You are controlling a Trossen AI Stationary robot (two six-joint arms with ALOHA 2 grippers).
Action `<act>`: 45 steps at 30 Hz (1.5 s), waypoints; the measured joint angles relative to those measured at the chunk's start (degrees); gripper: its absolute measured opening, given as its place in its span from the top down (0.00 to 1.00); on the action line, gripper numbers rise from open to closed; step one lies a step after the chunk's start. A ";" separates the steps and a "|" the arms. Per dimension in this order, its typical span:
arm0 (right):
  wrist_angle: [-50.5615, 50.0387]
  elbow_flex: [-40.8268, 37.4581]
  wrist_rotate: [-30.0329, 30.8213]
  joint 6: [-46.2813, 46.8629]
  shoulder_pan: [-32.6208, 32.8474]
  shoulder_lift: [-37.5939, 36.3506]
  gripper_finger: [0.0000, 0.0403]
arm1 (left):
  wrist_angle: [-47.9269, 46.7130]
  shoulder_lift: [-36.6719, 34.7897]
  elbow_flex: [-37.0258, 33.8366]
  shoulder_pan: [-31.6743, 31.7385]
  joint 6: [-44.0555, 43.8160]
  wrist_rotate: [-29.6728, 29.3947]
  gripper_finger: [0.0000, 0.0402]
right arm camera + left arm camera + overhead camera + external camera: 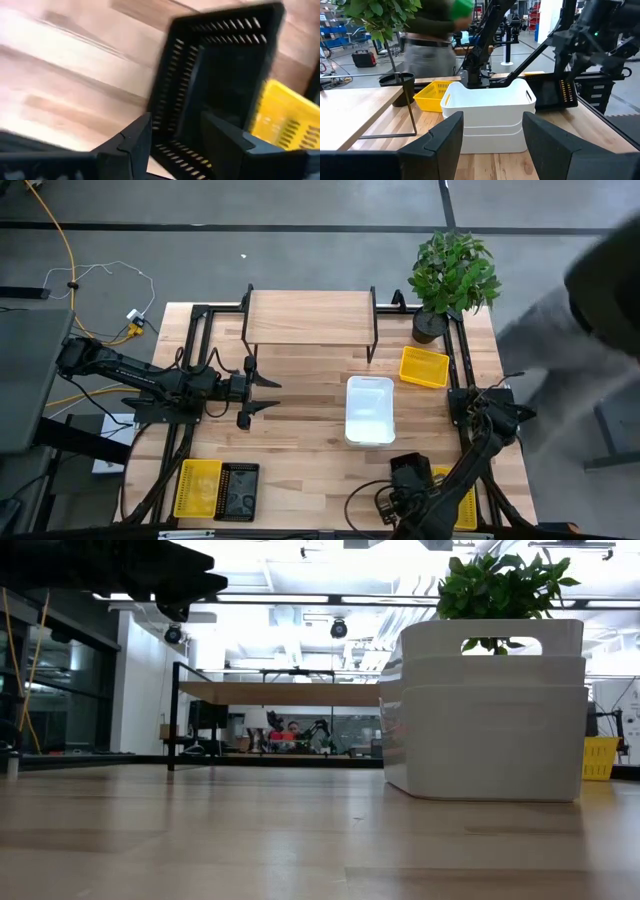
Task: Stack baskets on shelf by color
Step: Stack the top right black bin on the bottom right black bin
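Observation:
Stacked white baskets (pixel 369 410) stand mid-table, also in the low view (pixel 485 710) and the left wrist view (pixel 490 117). The shelf (pixel 310 318) stands at the far edge with its top bare. My left gripper (pixel 270 396) (pixel 492 130) hovers open left of the white stack, pointing at it. My right gripper (pixel 408 472) (pixel 175 132) is open, low at the near right, over a black basket (pixel 215 85). Its fingers are still above the basket. A yellow basket (pixel 285 120) lies beside the black one.
Another yellow basket (pixel 424 366) sits right of the shelf by a potted plant (pixel 450 275). A yellow basket (pixel 198 487) and a black basket (pixel 238 491) lie at the near left. A person (pixel 590 310) moves beyond the table's right far corner.

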 joint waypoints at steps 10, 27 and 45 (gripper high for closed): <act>0.01 3.46 -0.45 -2.68 0.03 -0.11 0.61 | 0.09 0.00 0.00 0.00 0.00 0.00 0.52; -0.16 -23.84 9.58 0.22 0.85 -22.68 0.69 | 0.08 0.00 0.00 -0.02 0.00 0.02 0.52; 22.68 -36.37 18.68 -2.68 12.53 -31.02 0.98 | 0.09 0.00 0.01 -0.01 -0.07 -0.13 0.52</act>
